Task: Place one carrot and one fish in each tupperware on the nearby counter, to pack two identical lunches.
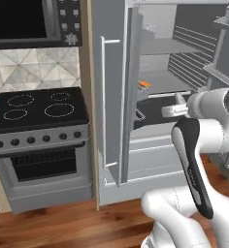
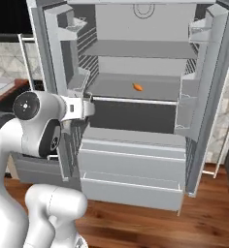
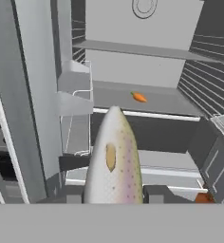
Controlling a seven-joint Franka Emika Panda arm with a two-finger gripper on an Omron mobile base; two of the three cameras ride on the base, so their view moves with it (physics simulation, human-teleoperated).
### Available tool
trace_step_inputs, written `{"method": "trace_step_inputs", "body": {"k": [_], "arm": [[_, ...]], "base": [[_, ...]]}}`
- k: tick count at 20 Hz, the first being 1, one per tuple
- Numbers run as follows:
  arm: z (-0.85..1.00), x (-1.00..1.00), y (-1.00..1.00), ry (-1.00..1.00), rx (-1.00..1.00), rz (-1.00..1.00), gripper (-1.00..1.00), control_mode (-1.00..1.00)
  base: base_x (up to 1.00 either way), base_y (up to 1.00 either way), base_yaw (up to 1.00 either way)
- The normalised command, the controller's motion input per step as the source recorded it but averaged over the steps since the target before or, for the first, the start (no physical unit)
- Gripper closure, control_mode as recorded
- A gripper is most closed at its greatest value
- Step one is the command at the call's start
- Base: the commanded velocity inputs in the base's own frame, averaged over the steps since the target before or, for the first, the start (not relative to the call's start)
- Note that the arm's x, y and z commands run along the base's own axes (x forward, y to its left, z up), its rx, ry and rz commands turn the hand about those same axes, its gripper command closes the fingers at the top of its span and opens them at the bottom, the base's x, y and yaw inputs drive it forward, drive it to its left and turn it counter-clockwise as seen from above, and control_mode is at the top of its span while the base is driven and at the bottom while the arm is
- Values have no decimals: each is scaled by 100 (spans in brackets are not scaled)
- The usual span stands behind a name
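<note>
The gripper (image 3: 115, 201) is clasping the silver fish (image 3: 115, 161), carrying it for packing, a carrot (image 3: 139, 97) lying at one o'clock.

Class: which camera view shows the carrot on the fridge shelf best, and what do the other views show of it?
The right base view: the carrot lies in the open on the shelf, seen head-on. The hand view shows it small, beyond the held fish. The left base view gives an orange sliver behind the door's edge.

open fridge door (image 1: 111, 106) flanking left, door bins (image 3: 76, 90) jutting inward, middle shelf (image 2: 136, 92) roomy around carrot (image 2: 138, 87)
</note>
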Motion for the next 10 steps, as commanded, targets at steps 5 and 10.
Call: {"method": "trace_step_inputs", "body": {"k": [5,10], "arm": [[0,0,0,0,0,0,100,100],[0,0,0,0,0,0,100,100]], "base": [[-26,100,-2],[-29,100,-2]]}}
